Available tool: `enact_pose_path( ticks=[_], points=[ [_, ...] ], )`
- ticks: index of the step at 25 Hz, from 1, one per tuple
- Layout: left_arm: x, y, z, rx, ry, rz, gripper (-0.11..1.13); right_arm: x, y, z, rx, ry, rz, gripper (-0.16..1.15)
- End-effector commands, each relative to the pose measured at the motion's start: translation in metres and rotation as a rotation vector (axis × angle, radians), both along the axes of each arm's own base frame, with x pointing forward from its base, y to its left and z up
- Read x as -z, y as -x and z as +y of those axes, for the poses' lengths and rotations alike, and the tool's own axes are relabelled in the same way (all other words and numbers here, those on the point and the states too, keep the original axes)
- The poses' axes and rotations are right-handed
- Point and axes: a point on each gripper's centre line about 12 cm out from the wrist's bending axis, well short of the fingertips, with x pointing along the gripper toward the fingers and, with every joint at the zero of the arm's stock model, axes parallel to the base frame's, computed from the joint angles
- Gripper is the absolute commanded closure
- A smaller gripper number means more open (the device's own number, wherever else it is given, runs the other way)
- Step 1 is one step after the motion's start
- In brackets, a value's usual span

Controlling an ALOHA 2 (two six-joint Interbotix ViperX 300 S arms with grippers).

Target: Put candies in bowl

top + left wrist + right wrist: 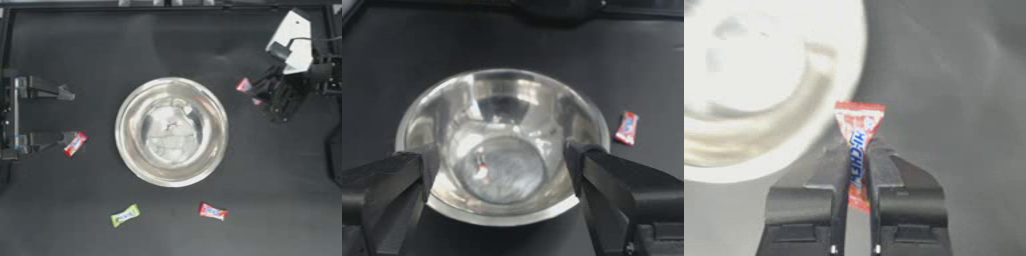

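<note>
A red candy [856, 150] is being pinched by the right claw [257, 92], at two o'clock off the bowl [171, 131], short of the rim. Released now, it could be dropped onto the tabletop [280, 200]. The left claw [67, 115] is being held wide open at nine o'clock.

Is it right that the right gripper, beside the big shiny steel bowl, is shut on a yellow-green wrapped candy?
Not quite: the right gripper is shut on a red wrapped candy, as the right wrist view shows. The yellow-green wrapped candy lies on the table, apart from the shiny steel bowl.
</note>
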Motion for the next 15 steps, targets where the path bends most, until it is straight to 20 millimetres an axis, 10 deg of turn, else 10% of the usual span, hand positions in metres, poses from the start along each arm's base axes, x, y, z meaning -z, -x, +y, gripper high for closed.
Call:
enact_pose_path(
  ticks=[1,15],
  points=[
    [-0.006,-0.003,0.001,-0.003,0.000,-0.014,0.00,-0.021,-0.023,0.009,-0.053,0.013,-0.073,0.55],
    [-0.005,-0.004,0.001,-0.002,0.002,-0.006,0.00,0.017,-0.103,0.030,-0.188,0.018,-0.067,0.55]
  ],
)
